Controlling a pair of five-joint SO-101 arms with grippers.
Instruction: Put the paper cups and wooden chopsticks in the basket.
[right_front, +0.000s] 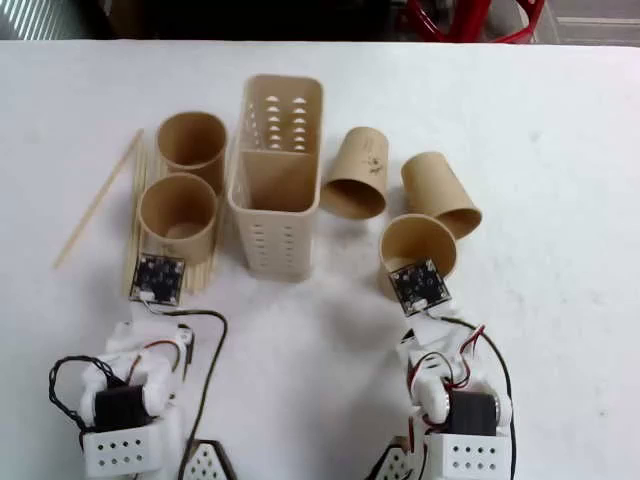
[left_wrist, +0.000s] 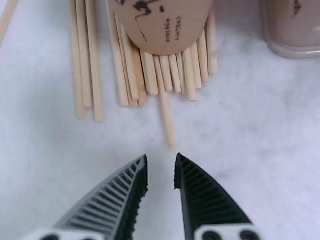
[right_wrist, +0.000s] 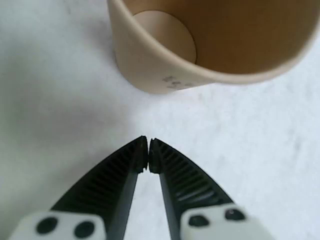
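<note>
White bench (right_front: 560, 150), basket (right_front: 275, 180) at centre. My left hand (left_wrist: 160, 165) sits slightly parted, empty, near the chopsticks (left_wrist: 165, 75); right hand (right_wrist: 149, 147) pinched together, empty, facing a paper cup (right_wrist: 150, 65).

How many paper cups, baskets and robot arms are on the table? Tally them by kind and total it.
Paper cups: 5
Basket: 1
Arms: 2
Total: 8
Wooden chopsticks left out: the pile overlaps too much to count.
</note>
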